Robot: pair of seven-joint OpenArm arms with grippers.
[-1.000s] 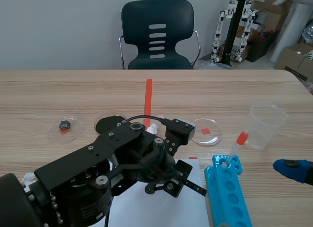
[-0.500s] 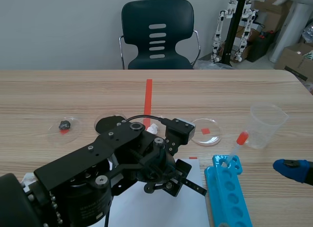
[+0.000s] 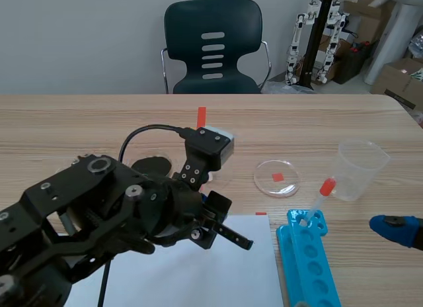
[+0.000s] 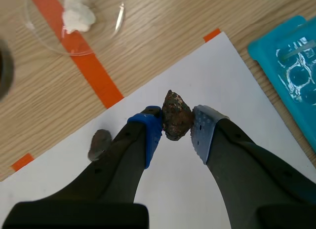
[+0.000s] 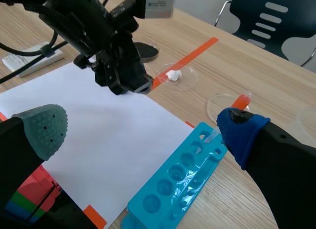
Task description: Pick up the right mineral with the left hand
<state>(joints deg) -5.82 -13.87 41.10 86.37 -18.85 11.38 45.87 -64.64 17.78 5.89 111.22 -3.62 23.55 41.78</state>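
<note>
- While the left arm lies across the lower left of the scene view, the left pincer [image 4: 176, 132] is clamped on a rough brown stone [image 4: 175, 115], which is pressed between the two blue pads.
- The stone is held over a white sheet of paper [image 4: 207, 61] that is laid on the desk [image 4: 158, 36].
- A smaller grey stone [image 4: 99, 144] is seen on the sheet just beside one finger of that pincer, apart from the held one.
- A clear dish [image 4: 106, 26] with a white lump [image 4: 79, 16] is seen farther ahead, set on an orange tape line.
- The right pincer [image 5: 143, 130] is seen at the lower right of the scene view, its fingers spread wide with nothing between them.
- A blue tube rack [image 3: 307, 261] is placed right of the sheet, with a red-capped dropper [image 3: 322, 193] leaned in its far end and a clear cup [image 3: 360, 168] near it.
</note>
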